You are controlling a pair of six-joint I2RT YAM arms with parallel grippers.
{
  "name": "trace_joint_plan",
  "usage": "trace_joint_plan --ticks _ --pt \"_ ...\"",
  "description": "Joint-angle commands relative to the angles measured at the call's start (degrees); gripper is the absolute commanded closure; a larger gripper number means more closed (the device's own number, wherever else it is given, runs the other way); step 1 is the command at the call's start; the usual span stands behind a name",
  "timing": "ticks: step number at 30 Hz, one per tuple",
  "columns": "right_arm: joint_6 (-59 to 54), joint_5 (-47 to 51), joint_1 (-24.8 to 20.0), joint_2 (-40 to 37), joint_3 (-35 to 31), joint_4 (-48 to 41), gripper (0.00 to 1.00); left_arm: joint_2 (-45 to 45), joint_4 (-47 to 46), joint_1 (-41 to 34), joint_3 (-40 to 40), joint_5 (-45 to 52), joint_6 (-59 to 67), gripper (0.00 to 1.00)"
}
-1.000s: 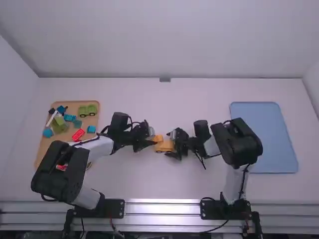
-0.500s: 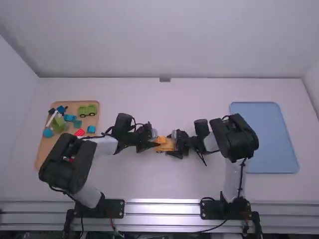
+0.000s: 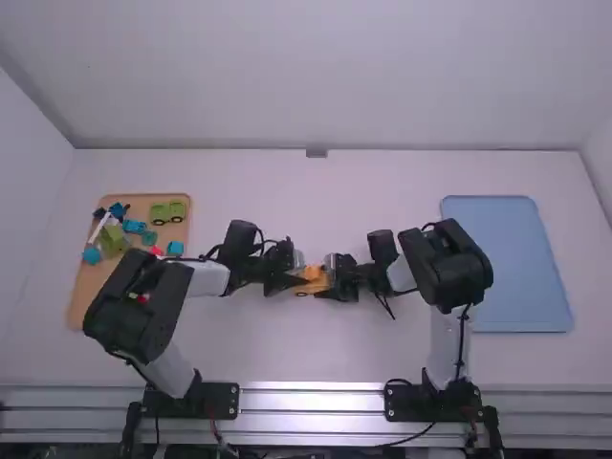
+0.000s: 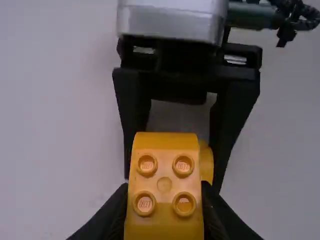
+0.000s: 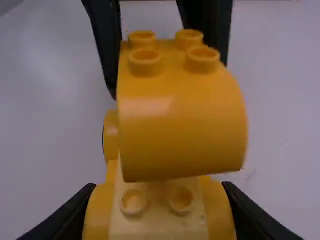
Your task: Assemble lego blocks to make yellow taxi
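In the high view, the left arm (image 3: 143, 304) and right arm (image 3: 448, 270) bend inward over the desk (image 3: 296, 349), the left claw (image 3: 303, 279) and right claw (image 3: 330, 278) closer together than a second ago. In the left wrist view, the left claw grips one curved yellow block (image 4: 164, 186) with four studs (image 4: 147, 164). In the right wrist view, the right claw grips one yellow base (image 5: 157, 225), two studs and one wheel (image 5: 110, 136) visible.

And there's the pale back wall (image 3: 325, 76) rising behind the white surface (image 3: 382, 349), left wall (image 3: 29, 210) and right wall (image 3: 601, 167) flanking it, light gleaming off ribbed metal rails (image 3: 311, 400) along the near edge!
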Motion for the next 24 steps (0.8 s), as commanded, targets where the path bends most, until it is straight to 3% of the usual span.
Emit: trace_joint_plan --ticks 1,24 --pt "-0.68 0.59 -0.02 0.79 0.37 -0.31 0.57 0.59 -0.74 -0.57 -0.26 0.07 0.52 0.91" --pt "-0.48 0.15 1.01 0.79 0.42 -0.26 0.57 5.07 1.40 -0.68 -0.26 0.87 3.06 0.97"
